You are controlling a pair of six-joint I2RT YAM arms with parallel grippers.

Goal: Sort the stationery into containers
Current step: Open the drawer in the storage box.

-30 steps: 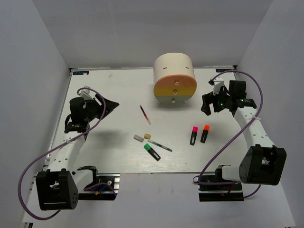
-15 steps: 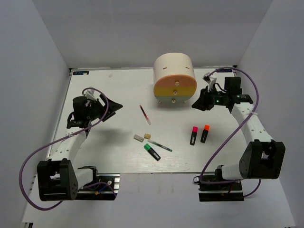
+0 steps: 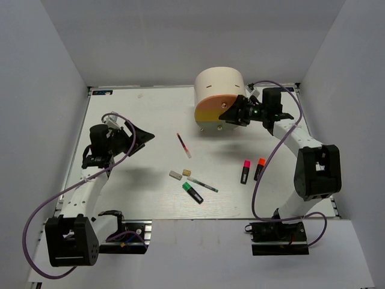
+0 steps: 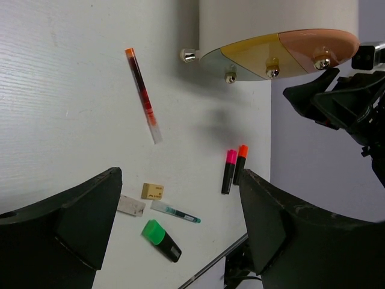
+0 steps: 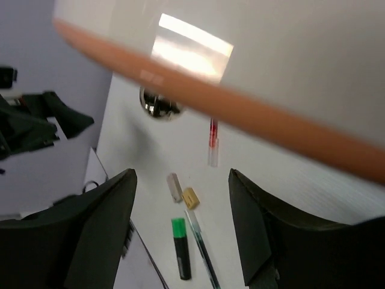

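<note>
The containers are an orange drawer, a yellow drawer and a grey-green drawer fronting a cream half-cylinder unit (image 3: 219, 84). My right gripper (image 3: 227, 114) hovers open right at that front, the orange drawer's knob (image 5: 157, 105) just above its left finger. My left gripper (image 3: 144, 135) is open over bare table at the left. The stationery lies mid-table: a red-white pen (image 3: 183, 145), grey eraser (image 3: 175, 175), tan eraser (image 3: 186, 173), teal pen (image 3: 203, 185), green highlighter (image 3: 192, 192), pink highlighter (image 3: 246, 171) and orange highlighter (image 3: 259, 169).
All three drawers look shut, each with a small round knob (image 4: 272, 71). Grey walls close the table (image 3: 138, 114) on three sides. Purple cables loop beside each arm.
My right arm has swung left from the table's right side to the front of the drawer unit. The left gripper shifted only slightly. No stationery moved.
</note>
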